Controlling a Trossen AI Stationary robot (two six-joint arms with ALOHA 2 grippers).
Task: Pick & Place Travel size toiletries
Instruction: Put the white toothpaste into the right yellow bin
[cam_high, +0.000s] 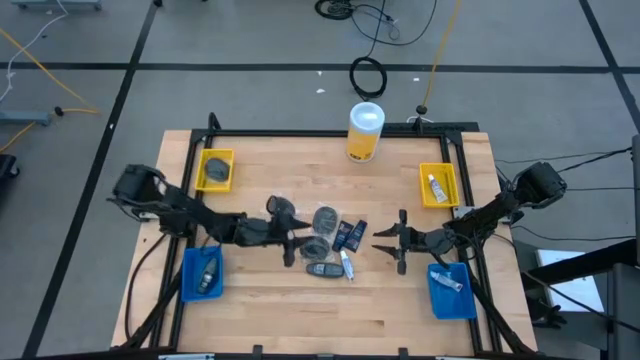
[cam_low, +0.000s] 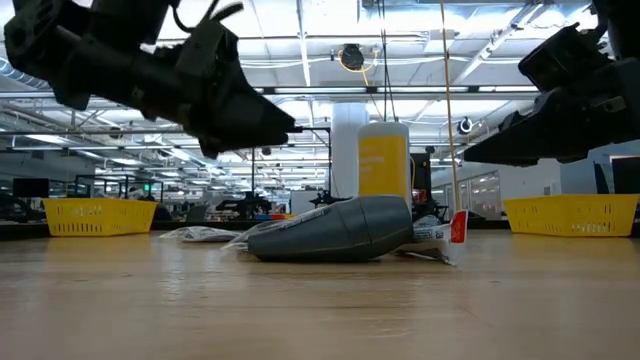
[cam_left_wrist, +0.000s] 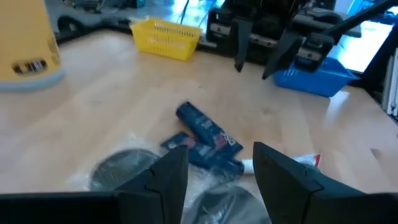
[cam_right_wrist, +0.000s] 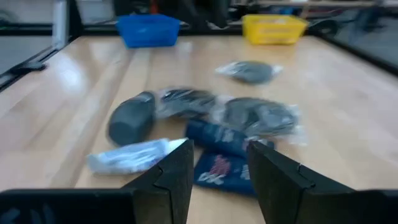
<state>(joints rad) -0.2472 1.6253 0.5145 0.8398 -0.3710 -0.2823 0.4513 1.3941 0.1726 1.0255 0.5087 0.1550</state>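
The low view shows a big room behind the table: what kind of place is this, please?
Probably a large robotics lab or industrial hall: long rows of ceiling lights, more workstations with equipment behind the yellow basket, and cables lying on the grey floor beside the wooden table.

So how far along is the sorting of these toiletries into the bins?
Partly done: each of the four bins already holds something, such as a white tube in the yellow bin on the right. Nothing is in hand: the left gripper and right gripper hover open and empty beside the pile. Left in the middle: wrapped discs, dark blue sachets, a grey bottle and a tube.
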